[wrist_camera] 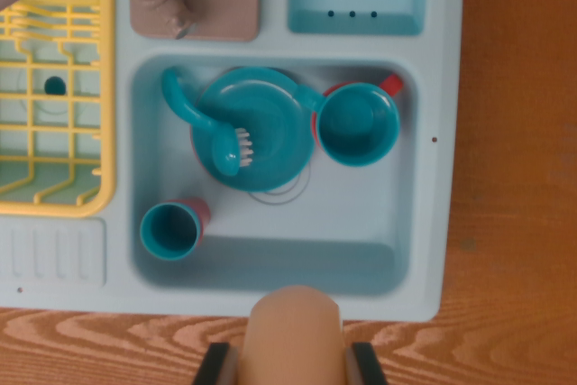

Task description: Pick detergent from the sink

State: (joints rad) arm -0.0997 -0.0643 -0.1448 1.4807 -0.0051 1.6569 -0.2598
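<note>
Sink (424,223) basin holds plate (270,132), cups, brush. Detergent bottle (296,317), tan, is over the sink's near rim, mid-edge, long axis toward camera, apparently pinched between the dark fingers (216,365) of gripper (290,358).

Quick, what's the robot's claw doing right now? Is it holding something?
End effector: closed on a tan bottle, probably the detergent, held above the sink's front edge.

The wrist view looks straight down, from fairly high, onto the sink (270,263).
</note>
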